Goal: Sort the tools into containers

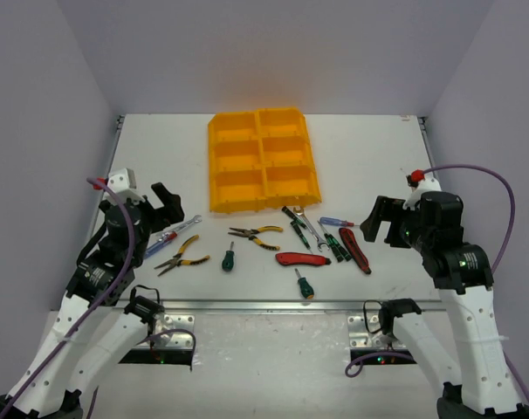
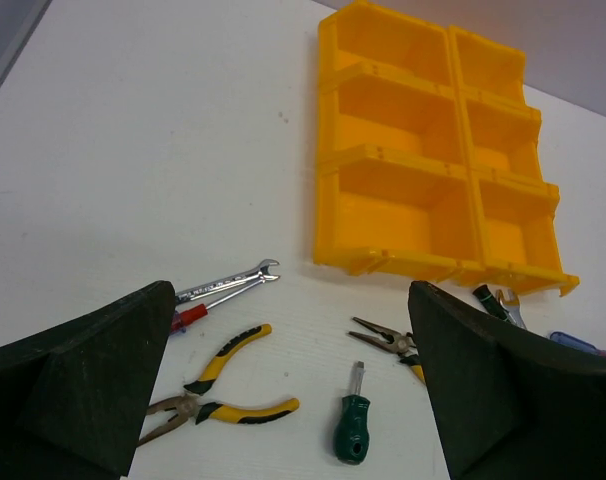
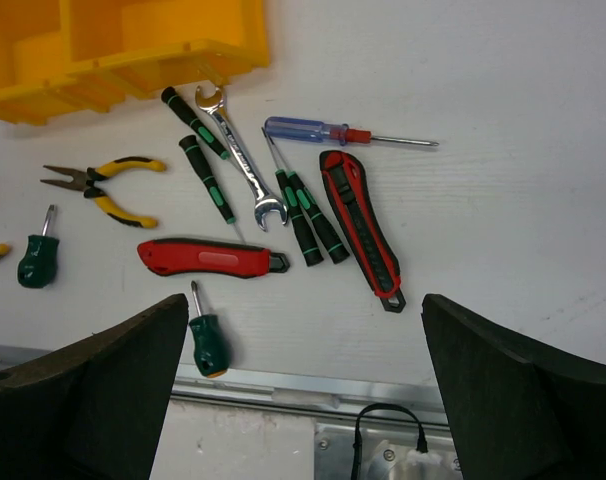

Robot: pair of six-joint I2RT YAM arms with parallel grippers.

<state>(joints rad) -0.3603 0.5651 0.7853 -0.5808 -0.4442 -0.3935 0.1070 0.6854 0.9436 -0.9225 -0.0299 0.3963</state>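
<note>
Yellow-orange tray (image 1: 263,161) beyond both grippers | left gripper (image 1: 167,204) spread wide, pliers (image 1: 182,255) well below | right gripper (image 1: 382,223) spread wide, red knife (image 3: 368,225) just ahead on counter (image 1: 378,157)

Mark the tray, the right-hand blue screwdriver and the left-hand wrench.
tray (image 2: 383,256): left wrist view, on its near wall.
blue screwdriver (image 3: 301,130): right wrist view, on its handle.
wrench (image 2: 223,282): left wrist view, on its shaft.

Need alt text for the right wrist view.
On a white table lie two red utility knives, a silver wrench, a blue-handled screwdriver, green-handled screwdrivers and yellow-handled pliers. A yellow tray shows at top left; the right tool's black fingers, wide apart, frame the bottom.
</note>
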